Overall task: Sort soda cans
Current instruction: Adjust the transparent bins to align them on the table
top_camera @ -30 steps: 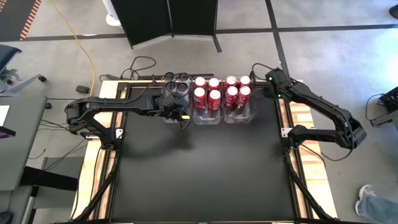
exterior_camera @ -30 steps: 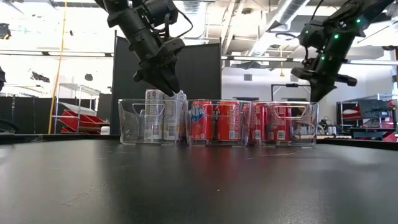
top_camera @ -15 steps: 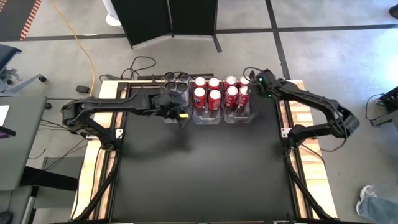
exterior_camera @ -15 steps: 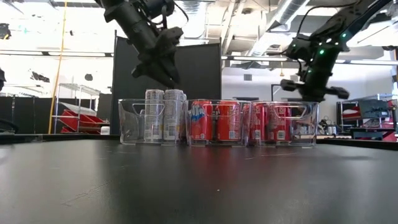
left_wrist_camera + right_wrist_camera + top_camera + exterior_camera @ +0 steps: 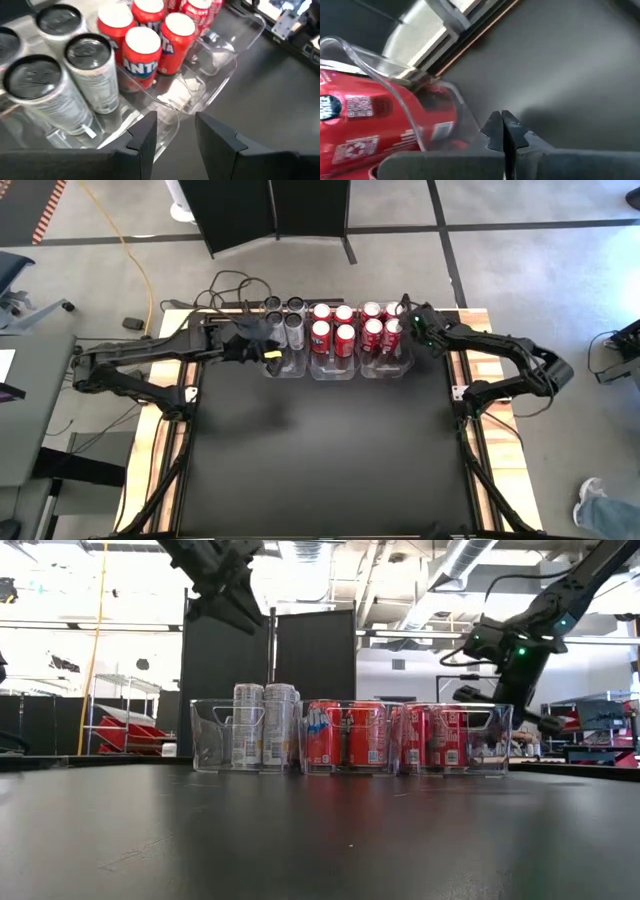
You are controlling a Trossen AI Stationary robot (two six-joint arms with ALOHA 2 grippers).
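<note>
Three clear bins stand in a row at the table's far edge. Several silver-grey soda cans stand upright in the left bin. Red soda cans fill the middle bin, and more red cans fill the right bin. My left gripper hangs open and empty above the left bin's near left corner, high over the cans in the low view. My right gripper is shut and empty, low beside the right bin's right wall.
The wide black tabletop lies bare in front of the bins. Wooden side rails and frame bars run along the table's edges. Cables lie behind the far edge. Room fixtures show beyond the table in the low view.
My left gripper has risen off the silver cans and drawn back toward the table's left edge, its gap unchanged. My right gripper has come down beside the right bin, closer to it, and has rolled about its own axis, staying shut. The cans have not moved.
</note>
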